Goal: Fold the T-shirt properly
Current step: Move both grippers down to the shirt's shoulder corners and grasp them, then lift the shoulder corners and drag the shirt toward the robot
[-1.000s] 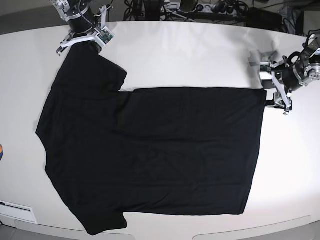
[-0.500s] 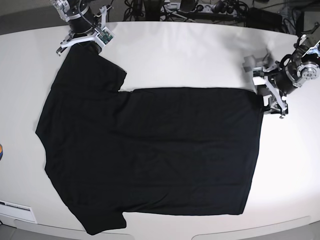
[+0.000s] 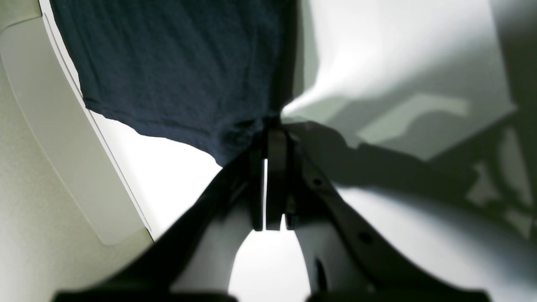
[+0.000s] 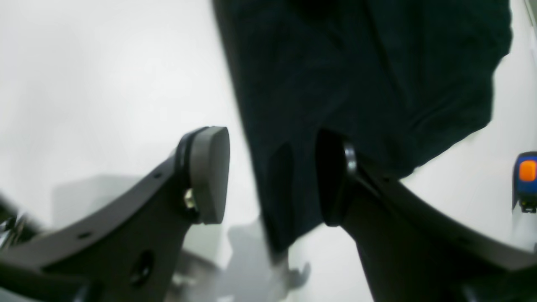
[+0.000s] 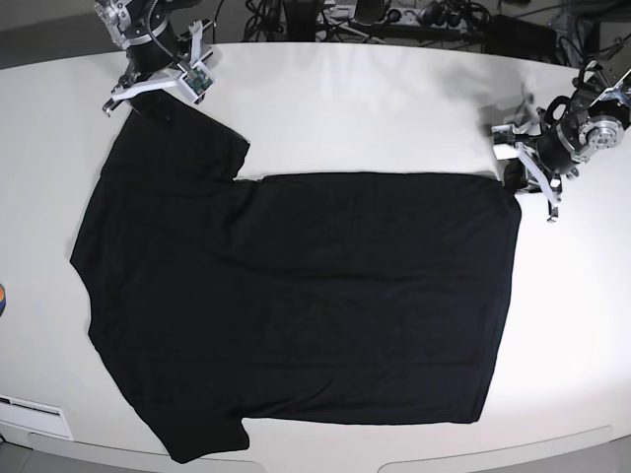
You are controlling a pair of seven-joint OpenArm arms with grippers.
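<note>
The black T-shirt (image 5: 296, 296) lies spread flat, plain side up, on the white table (image 5: 394, 108). Its sleeves point left and its hem is at the right. At the hem's far right corner, my left gripper (image 5: 515, 175) is shut. The left wrist view shows the left gripper (image 3: 270, 134) with its jaws pressed together, pinching the corner of the T-shirt (image 3: 176, 63). My right gripper (image 5: 154, 97) stands open at the far left sleeve. In the right wrist view, the right gripper (image 4: 270, 167) has its pads wide apart, and the sleeve of the T-shirt (image 4: 356, 75) lies loose between them.
A blue and orange object (image 5: 2, 299) sits at the table's left edge; the same blue and orange object (image 4: 526, 176) shows in the right wrist view. A white strip (image 5: 35, 414) lies at the front left corner. Cables (image 5: 394, 15) run behind the table.
The left gripper has closed on the hem corner and pulled in slightly. The right gripper has opened, letting go of the sleeve, and shifted a little down and left.
</note>
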